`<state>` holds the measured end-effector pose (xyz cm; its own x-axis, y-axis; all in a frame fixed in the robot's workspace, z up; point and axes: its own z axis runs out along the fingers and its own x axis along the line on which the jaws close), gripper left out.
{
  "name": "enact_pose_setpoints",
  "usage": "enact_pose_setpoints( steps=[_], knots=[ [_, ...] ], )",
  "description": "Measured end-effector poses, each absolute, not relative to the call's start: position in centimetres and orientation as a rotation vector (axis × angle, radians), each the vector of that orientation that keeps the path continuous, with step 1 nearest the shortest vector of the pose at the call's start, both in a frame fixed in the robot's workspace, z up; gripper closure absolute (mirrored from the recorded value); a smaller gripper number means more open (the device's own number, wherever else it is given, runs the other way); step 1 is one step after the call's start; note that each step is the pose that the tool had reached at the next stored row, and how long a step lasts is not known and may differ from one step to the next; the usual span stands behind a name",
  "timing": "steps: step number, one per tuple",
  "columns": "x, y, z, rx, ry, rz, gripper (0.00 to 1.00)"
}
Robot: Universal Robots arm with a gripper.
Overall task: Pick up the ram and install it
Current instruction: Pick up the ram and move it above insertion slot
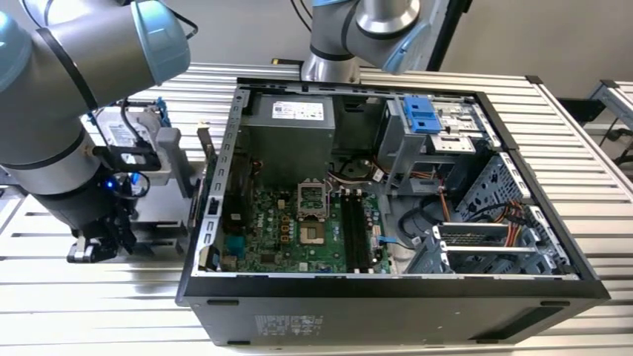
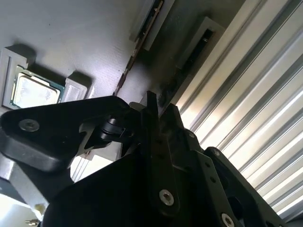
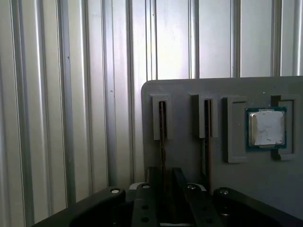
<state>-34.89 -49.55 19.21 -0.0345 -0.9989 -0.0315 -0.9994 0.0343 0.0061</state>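
Note:
The ram [image 3: 162,137] stands on edge in a slot of a grey parts tray [image 3: 189,90]; I see it as a thin dark strip. My gripper [image 3: 165,182] sits over its near end, one finger on each side with only a narrow gap, and looks shut on it. In the second wrist view the gripper [image 2: 161,111] lines up with the slot [image 2: 199,42] nearest the tray's edge. In the exterior view the gripper [image 1: 94,248] is low at the exterior view's left, beside the open computer case [image 1: 396,289]. Long black memory slots [image 1: 354,219] lie on the motherboard.
A second thin stick [image 3: 207,127] stands in the neighbouring slot. A square silver processor [image 3: 266,127] lies in a tray pocket. A hard drive in a blue bracket [image 1: 129,130] stands behind the arm. Ribbed metal table [image 3: 57,113] surrounds the tray.

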Motion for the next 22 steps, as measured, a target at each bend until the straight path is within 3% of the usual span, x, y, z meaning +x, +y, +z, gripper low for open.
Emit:
enact_pose_setpoints(
  steps=[12, 13, 22],
  knots=[
    [-34.89, -49.55, 19.33, -2.176, 2.241, 0.042, 0.00],
    [-34.90, -49.55, 19.33, -2.176, 2.241, 0.042, 1.00],
    [-34.90, -49.55, 19.33, -2.176, 2.240, 0.042, 1.00]
  ],
)
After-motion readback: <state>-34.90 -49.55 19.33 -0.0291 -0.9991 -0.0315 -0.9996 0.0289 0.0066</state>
